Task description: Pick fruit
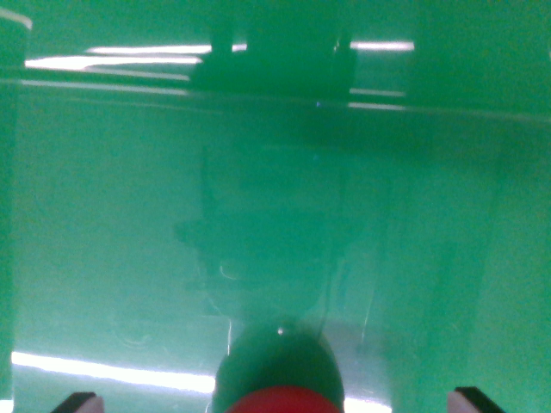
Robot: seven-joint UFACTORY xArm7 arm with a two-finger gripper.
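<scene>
A: How far along can the picking be judged to be?

B: It appears to be at the approach, with the grasp not yet made. A red fruit point(280, 402) is seen at the bottom edge of the wrist view, lying between the two dark fingertips point(79, 402) of the gripper point(277, 403), and only its rounded top is shown.

A: Is the fruit being touched by the gripper?

B: No contact can be seen. The fingertips are held wide apart, one well out to each side of the fruit, with green surface visible in the gaps, so the gripper is taken to be spread and clamped on nothing.

A: What is the fruit resting on?

B: A glossy green surface point(103, 224), possibly the inside of a green bin, since a ridge or wall line is seen far ahead of the gripper. That cannot be confirmed, as the picture is blurred. A dark rounded shadow point(277, 357) is cast just ahead of the fruit.

A: What is left, then?

B: By this judgement nearly everything: the fingers are to be closed on the fruit, and it is then to be lifted clear
</scene>
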